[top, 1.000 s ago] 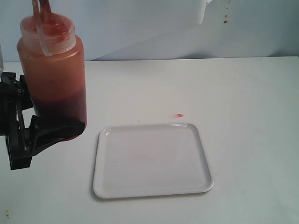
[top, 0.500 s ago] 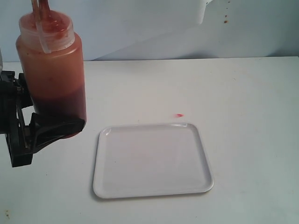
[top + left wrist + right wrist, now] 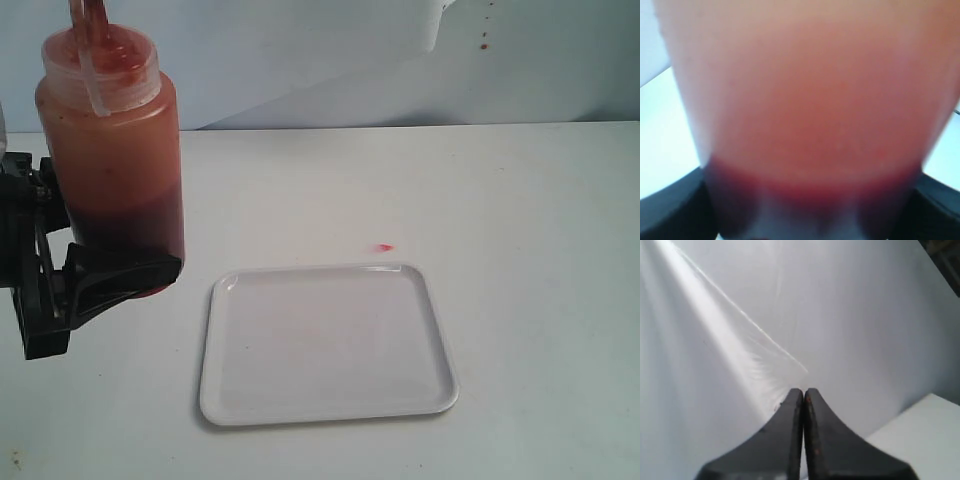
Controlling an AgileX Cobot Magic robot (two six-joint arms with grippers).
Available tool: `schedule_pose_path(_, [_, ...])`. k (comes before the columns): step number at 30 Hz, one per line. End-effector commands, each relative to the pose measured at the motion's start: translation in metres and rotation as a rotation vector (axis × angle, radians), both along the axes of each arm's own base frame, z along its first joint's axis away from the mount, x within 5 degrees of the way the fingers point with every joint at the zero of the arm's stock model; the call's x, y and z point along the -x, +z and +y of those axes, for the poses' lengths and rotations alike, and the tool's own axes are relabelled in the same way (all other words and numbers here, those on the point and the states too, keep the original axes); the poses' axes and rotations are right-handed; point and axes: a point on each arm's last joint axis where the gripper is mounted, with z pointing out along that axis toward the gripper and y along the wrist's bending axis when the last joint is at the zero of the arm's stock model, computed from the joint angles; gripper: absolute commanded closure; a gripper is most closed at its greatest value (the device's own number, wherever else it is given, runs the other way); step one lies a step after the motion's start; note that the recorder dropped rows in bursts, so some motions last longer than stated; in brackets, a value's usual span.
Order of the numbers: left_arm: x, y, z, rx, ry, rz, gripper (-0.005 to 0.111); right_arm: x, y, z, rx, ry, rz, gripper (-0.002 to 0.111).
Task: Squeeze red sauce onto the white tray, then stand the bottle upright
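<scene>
Here's the bottle (image 3: 112,150), far left in the exterior view, standing tall: its long axis runs straight up and down, cap on top, and the red-smeared nozzle points upward and runs out of the top of the picture. Dark red sauce (image 3: 130,225) sits pooled in the lower part, with the orange-stained wall above it. The left end effector (image 3: 120,272) is clamped around the bottle low on the body, one black finger (image 3: 125,275) crossing in front of the base. That finger hides the underside, but the bottle hangs well clear of the surface.

From the left wrist view the bottle (image 3: 805,100) fills nearly everything, a soft blur of orange over the dark band of sauce (image 3: 810,190), with black fingers (image 3: 670,210) hugging it on both sides.

The white tray (image 3: 330,345) lies flat to the right of the bottle, near it but apart, showing plain glossy white. Just beyond its far edge there's a small red spot (image 3: 382,247) on the surface.

Over on the other side, the right end effector (image 3: 803,400) shows its jaws pressed tight together with nothing between them, aimed at a pale backdrop
</scene>
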Motion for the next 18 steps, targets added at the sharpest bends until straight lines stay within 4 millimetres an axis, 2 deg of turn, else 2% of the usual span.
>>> schedule_pose_path(1, [-0.001, 0.004, 0.000, 0.025, 0.035, -0.017, 0.107, 0.015, 0.046, 0.003, -0.010, 0.028, -0.131, 0.108])
schedule_pose_path(6, [-0.002, 0.004, 0.001, 0.019, 0.040, -0.022, 0.107, 0.027, 0.097, 0.011, 0.005, 0.103, -0.160, 0.108])
schedule_pose_path(10, [-0.002, 0.004, 0.001, 0.015, 0.039, -0.027, 0.107, 0.021, 0.128, 0.017, -0.044, 0.189, -0.111, 0.108])
schedule_pose_path(14, [-0.003, 0.004, 0.002, 0.005, 0.059, -0.031, 0.107, 0.004, 0.153, 0.024, -0.003, 0.266, -0.014, 0.108])
schedule_pose_path(18, [-0.005, 0.003, 0.003, -0.003, 0.073, -0.034, 0.107, -0.027, 0.168, 0.032, 0.093, 0.365, 0.084, 0.108])
